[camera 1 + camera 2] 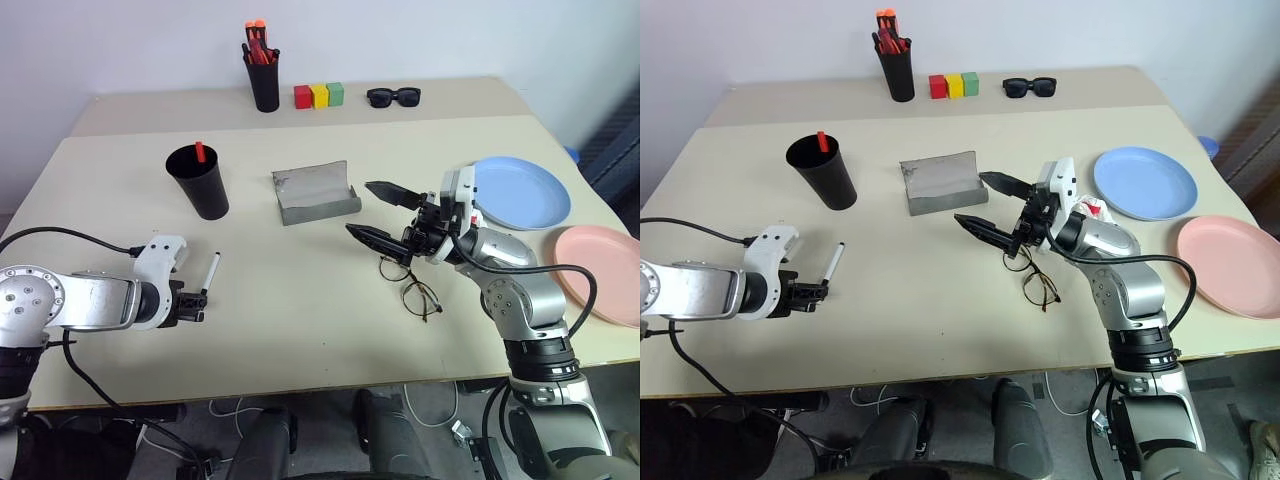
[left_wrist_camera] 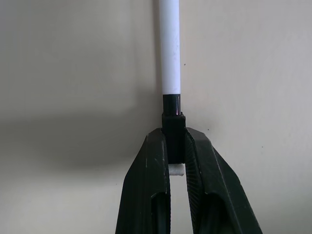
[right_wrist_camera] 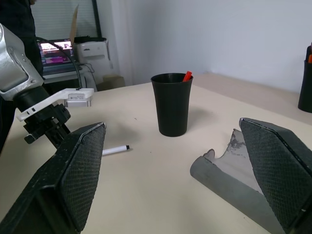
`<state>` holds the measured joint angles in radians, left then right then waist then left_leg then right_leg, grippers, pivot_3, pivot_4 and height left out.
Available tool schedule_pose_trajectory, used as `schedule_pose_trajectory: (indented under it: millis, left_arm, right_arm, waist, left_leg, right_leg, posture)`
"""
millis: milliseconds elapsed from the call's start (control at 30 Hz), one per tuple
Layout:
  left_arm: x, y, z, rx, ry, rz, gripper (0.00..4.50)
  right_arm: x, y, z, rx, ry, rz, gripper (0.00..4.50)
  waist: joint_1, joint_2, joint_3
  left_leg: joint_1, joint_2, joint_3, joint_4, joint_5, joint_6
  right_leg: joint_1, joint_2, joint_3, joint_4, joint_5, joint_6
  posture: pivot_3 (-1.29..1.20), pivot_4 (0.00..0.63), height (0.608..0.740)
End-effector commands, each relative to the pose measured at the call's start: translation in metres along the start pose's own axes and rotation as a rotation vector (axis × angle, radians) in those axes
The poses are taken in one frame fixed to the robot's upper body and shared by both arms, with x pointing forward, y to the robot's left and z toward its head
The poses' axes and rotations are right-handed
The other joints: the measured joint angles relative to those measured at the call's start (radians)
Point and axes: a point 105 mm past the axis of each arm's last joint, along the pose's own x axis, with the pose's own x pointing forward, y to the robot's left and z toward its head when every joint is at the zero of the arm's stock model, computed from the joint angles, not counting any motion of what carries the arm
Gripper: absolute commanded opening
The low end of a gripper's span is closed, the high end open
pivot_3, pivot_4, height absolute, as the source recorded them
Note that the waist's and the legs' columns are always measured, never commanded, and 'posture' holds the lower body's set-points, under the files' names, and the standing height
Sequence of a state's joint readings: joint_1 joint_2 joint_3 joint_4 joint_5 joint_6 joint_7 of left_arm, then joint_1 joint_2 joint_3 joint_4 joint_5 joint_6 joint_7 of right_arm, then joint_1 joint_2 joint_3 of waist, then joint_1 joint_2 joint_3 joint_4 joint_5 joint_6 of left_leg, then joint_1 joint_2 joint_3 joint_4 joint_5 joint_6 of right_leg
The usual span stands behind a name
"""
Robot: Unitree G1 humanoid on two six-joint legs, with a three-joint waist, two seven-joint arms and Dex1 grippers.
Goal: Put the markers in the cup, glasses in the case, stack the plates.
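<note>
Left gripper (image 2: 176, 163) clamped on black cap of white marker (image 1: 211, 272) lying on bench (image 1: 300, 320); red-ended marker (image 1: 199, 151) seen in cup (image 1: 198, 181); right gripper (image 1: 380, 213) held wide apart above glasses (image 1: 410, 284); no legible writing

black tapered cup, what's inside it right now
A red marker end pokes above the rim of the matte black tapered plastic cup, leaning against its far side. The rest of that marker and the cup's bottom are hidden by its wall.

Matte black tapered plastic cup (image 1: 198, 180). Dull grey felt-like hinged case (image 1: 315, 192). Smooth, slightly glossy light blue plastic plate (image 1: 520, 192). Smooth matte beige table (image 1: 300, 310).
</note>
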<state>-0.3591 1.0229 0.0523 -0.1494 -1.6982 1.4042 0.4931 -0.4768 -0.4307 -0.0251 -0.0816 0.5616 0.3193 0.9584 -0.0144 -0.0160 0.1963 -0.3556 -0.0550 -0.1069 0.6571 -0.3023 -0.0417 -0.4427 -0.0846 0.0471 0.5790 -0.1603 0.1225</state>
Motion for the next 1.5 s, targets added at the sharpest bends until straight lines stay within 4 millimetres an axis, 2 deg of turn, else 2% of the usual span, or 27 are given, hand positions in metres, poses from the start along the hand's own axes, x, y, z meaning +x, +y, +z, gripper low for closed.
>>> schedule_pose_trajectory:
  millis: [33, 133, 267, 333, 400, 533, 667, 800, 900, 1100, 1233, 1367, 1500]
  left_arm:
    - [-0.002, -0.004, 0.004, 0.033, -0.017, 0.001, 0.04]
    - [-0.006, -0.011, 0.018, 0.098, -0.083, -0.002, 0.04]
    - [-0.022, -0.051, 0.062, 0.31, -0.369, -0.099, 0.04]
    - [-0.035, -0.063, 0.089, 0.443, -0.582, -0.094, 0.04]
    - [-0.042, -0.071, 0.101, 0.516, -0.692, -0.125, 0.04]
    - [-0.057, -0.067, 0.133, 0.587, -0.926, -0.053, 0.04]
    - [-0.079, -0.038, 0.169, 0.447, -1.169, 0.043, 0.04]
    - [-0.105, -0.009, 0.194, 0.328, -1.382, 0.139, 0.04]
    - [-0.108, 0.009, 0.2, 0.289, -1.443, 0.2, 0.04]
    - [-0.094, 0.031, 0.2, 0.203, -1.506, 0.228, 0.04]
    - [-0.081, 0.033, 0.198, 0.129, -1.514, 0.214, 0.04]
    - [-0.061, 0.023, 0.188, 0.111, -1.496, 0.152, 0.04]
    - [-0.046, 0.029, 0.175, 0.054, -1.448, 0.162, 0.04]
  right_arm:
    - [0.001, 0.002, 0.012, -0.049, -0.029, 0.011, 4.5]
    - [0.001, 0.001, 0.012, -0.049, -0.03, 0.009, 4.5]
    - [0.002, 0.0, 0.013, -0.053, -0.031, 0.007, 4.5]
    - [0.003, 0.0, 0.013, -0.05, -0.033, 0.011, 4.5]
    - [0.002, 0.001, 0.015, -0.043, -0.035, 0.02, 4.5]
    - [-0.001, 0.002, 0.017, -0.016, -0.036, 0.037, 4.5]
    - [-0.003, 0.0, 0.023, -0.01, -0.057, 0.03, 4.5]
    - [-0.005, 0.003, 0.025, 0.006, -0.056, 0.05, 4.5]
    - [-0.006, 0.002, 0.026, 0.002, -0.062, 0.053, 4.5]
    - [-0.004, 0.001, 0.029, 0.002, -0.083, 0.048, 4.5]
    - [-0.005, 0.0, 0.029, -0.002, -0.083, 0.039, 4.5]
    - [-0.005, 0.0, 0.029, -0.005, -0.082, 0.037, 4.5]
    - [-0.004, 0.0, 0.028, -0.008, -0.08, 0.033, 4.5]
  waist:
    - [0.0, 0.0, 0.0]
    - [0.001, 0.0, 0.0]
    - [0.002, -0.001, 0.0]
    - [0.0, -0.001, 0.0]
    - [-0.005, -0.001, 0.0]
    - [-0.005, 0.0, 0.0]
    - [0.0, -0.001, 0.0]
    - [0.001, -0.001, 0.0]
    - [-0.001, -0.001, 0.0]
    - [0.001, -0.001, 0.0]
    - [0.002, -0.001, 0.0]
    - [0.001, -0.001, 0.0]
    - [-0.003, -0.001, 0.0]
  left_leg:
    - [0.0, 0.0, 0.0, 0.0, 0.0, 0.0]
    - [0.0, 0.0, 0.0, 0.0, 0.0, 0.0]
    - [-0.002, 0.0, 0.0, 0.0, 0.0, 0.0]
    - [-0.001, 0.0, 0.001, 0.0, 0.0, 0.0]
    - [-0.001, 0.0, 0.002, -0.001, 0.0, -0.001]
    - [0.0, 0.001, 0.003, -0.003, 0.001, -0.001]
    - [0.0, 0.001, 0.003, -0.003, 0.001, 0.0]
    - [-0.001, 0.001, 0.002, -0.002, 0.001, 0.0]
    - [-0.001, 0.001, 0.002, -0.002, 0.0, 0.0]
    - [-0.001, 0.001, 0.002, -0.001, 0.0, 0.0]
    - [-0.001, 0.001, 0.002, -0.001, 0.0, 0.0]
    - [-0.001, 0.0, 0.002, 0.0, 0.0, 0.0]
    - [-0.001, 0.0, 0.002, 0.001, 0.0, 0.0]
  right_leg:
    - [0.0, 0.0, 0.0, 0.0, 0.0, 0.0]
    - [0.0, 0.0, 0.0, 0.0, 0.0, 0.0]
    - [0.0, 0.0, 0.0, -0.001, -0.001, -0.002]
    - [0.0, 0.0, 0.0, -0.001, -0.001, -0.002]
    - [0.0, 0.0, 0.0, -0.002, -0.001, -0.003]
    - [-0.001, 0.001, 0.001, -0.002, -0.001, -0.003]
    - [0.0, 0.001, 0.001, -0.002, 0.0, 0.0]
    - [0.0, 0.001, 0.0, -0.002, 0.001, 0.0]
    - [0.0, 0.001, 0.0, -0.002, 0.001, 0.001]
    - [0.0, 0.0, 0.0, -0.002, 0.001, 0.001]
    - [0.0, 0.0, 0.0, -0.002, 0.001, 0.001]
    - [0.0, 0.0, 0.0, -0.001, 0.001, 0.001]
    - [0.0, 0.0, 0.0, 0.0, 0.001, 0.001]
  posture:
    - [0.0, 0.15, 0.74]
    - [0.0, 0.15, 0.74]
    - [0.0, 0.15, 0.74]
    - [0.0, 0.15, 0.74]
    - [0.0, 0.15, 0.74]
    - [0.0, 0.15, 0.74]
    - [0.0, 0.15, 0.74]
    - [0.0, 0.15, 0.74]
    - [0.0, 0.15, 0.74]
    - [0.0, 0.15, 0.74]
    - [0.0, 0.15, 0.74]
    - [0.0, 0.15, 0.74]
    - [0.0, 0.15, 0.74]
